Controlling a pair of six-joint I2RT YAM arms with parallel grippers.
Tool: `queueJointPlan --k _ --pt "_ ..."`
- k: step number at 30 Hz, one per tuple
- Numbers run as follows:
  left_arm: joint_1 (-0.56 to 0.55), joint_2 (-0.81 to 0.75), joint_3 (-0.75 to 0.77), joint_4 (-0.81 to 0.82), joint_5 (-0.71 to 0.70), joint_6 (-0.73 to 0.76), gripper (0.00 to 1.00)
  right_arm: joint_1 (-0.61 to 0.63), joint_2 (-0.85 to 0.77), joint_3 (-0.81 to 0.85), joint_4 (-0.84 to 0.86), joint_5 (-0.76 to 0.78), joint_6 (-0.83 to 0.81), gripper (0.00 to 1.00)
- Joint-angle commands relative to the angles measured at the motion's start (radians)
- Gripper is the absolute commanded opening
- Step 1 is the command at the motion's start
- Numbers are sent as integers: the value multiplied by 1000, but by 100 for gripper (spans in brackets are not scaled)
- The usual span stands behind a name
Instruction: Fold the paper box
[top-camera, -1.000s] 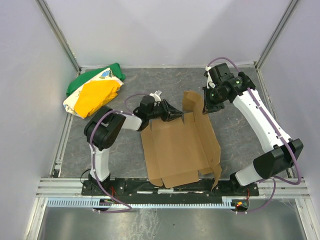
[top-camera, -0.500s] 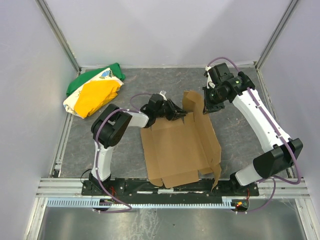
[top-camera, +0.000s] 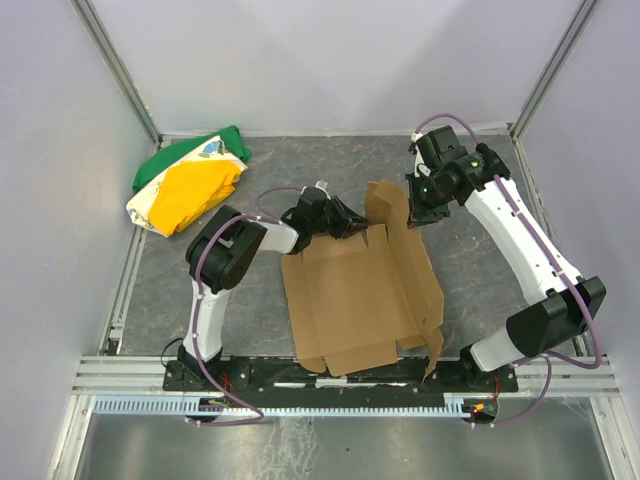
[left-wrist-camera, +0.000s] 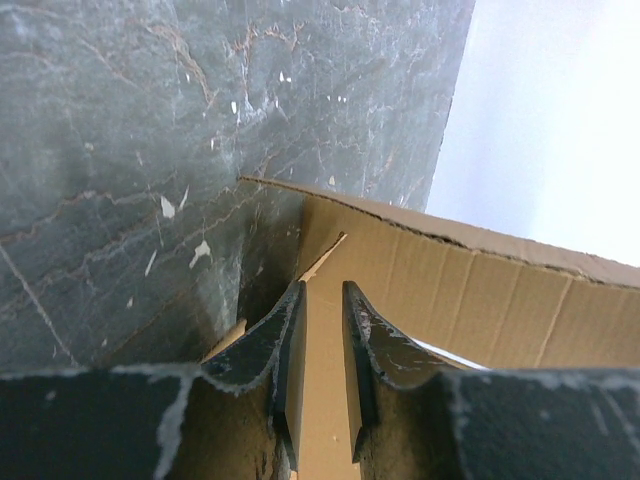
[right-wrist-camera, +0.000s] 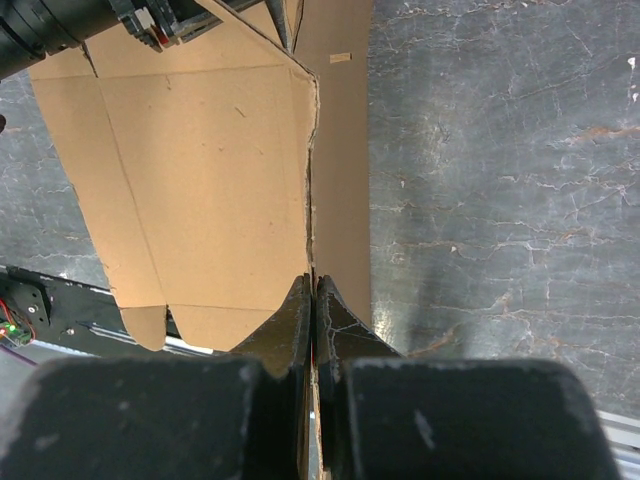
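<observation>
Found the paper box (top-camera: 345, 300), a wide sheet of plain brown corrugated cardboard with creases, flaps and slots, lying mostly flat at the middle of the dark grey marbled surface (top-camera: 480, 250), near edge close to the arm bases, right wall and far flap raised. Noted the black two-fingered right tool (top-camera: 416, 212) clenched tight on the top edge of that upright right wall, at its far end, cardboard running straight into the seam between the fingers (right-wrist-camera: 295, 310). Noted the black left tool (top-camera: 350, 226) near the far right corner, fingers (left-wrist-camera: 285, 330) partly closed either side of a cardboard flap; could not tell whether truly pinching or merely straddling. Judged the cardboard light and stiff across its panels but willing to bend along the scored creases, springy enough to fall open once let go, and easy to crush or tear at slots and thin edges. Judged the best holds to be flap and wall edges close to a crease, never mid-panel. Ignored the green, yellow and white cloth bundle (top-camera: 190, 185), well apart at the far left corner.
</observation>
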Motion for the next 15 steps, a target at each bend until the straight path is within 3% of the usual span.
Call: queueJointPlan --k 1,15 --pt "0 34 62 42 15 25 27 5 19 -5 -60 56 -18 3" --pt "38 -54 -23 61 3 46 26 4 22 -3 -57 57 -17 3"
